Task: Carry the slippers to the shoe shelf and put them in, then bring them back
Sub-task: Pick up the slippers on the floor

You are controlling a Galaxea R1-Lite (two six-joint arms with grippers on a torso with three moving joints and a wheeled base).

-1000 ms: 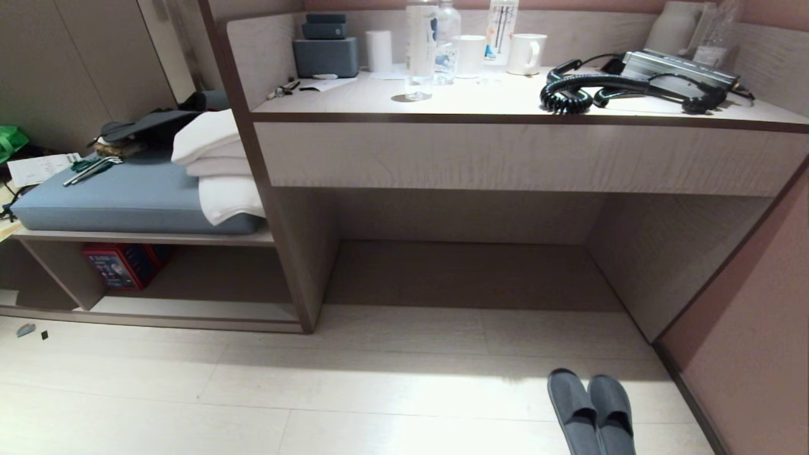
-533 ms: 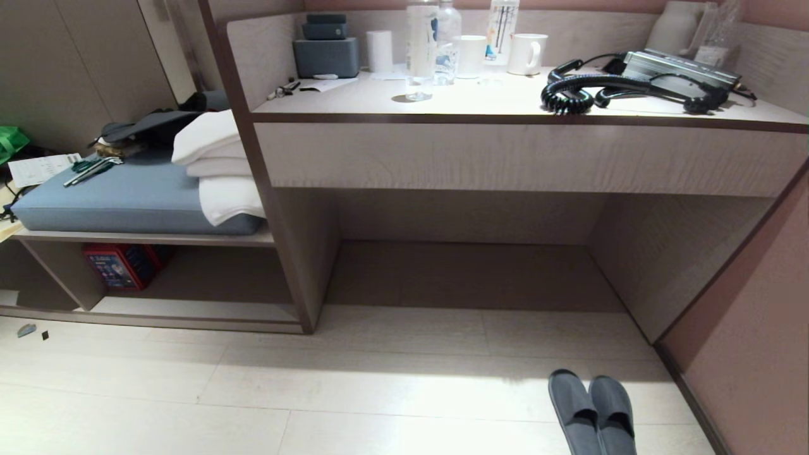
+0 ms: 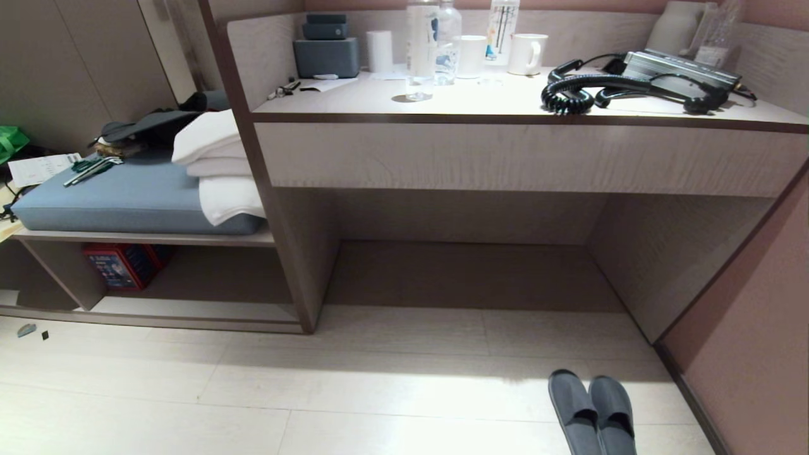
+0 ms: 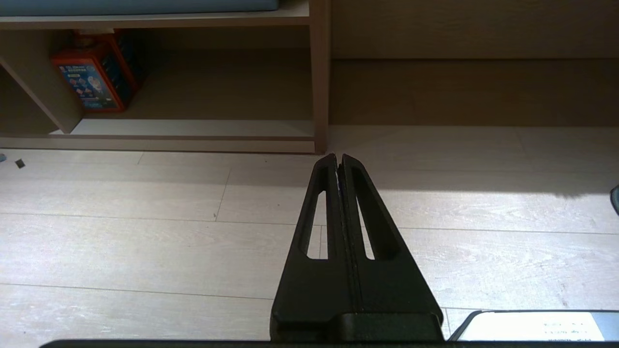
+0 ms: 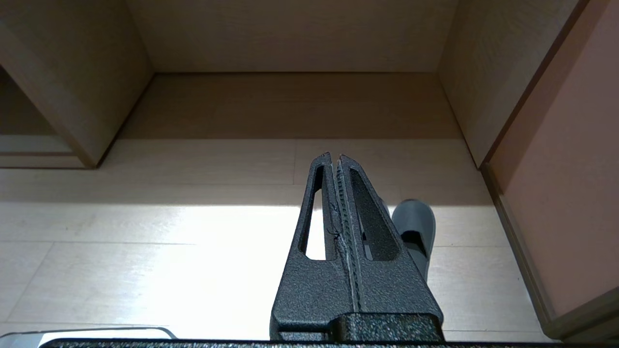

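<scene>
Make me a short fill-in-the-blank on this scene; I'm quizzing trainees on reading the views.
1. The slippers lie side by side on the ____.
2. The red box stands inside the shoe ____.
3. The left gripper and the right gripper are both ____.

Missing words: floor; shelf; shut

Black slotted tapering fingers (image 4: 323,232) on both claws, textured finish

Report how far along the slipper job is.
Done: nothing visible; the slippers lie side by side on the floor and the shoe shelf holds none. In hand: nothing; left gripper and right gripper are shut and empty. Left: pickup, shelving, return.
</scene>
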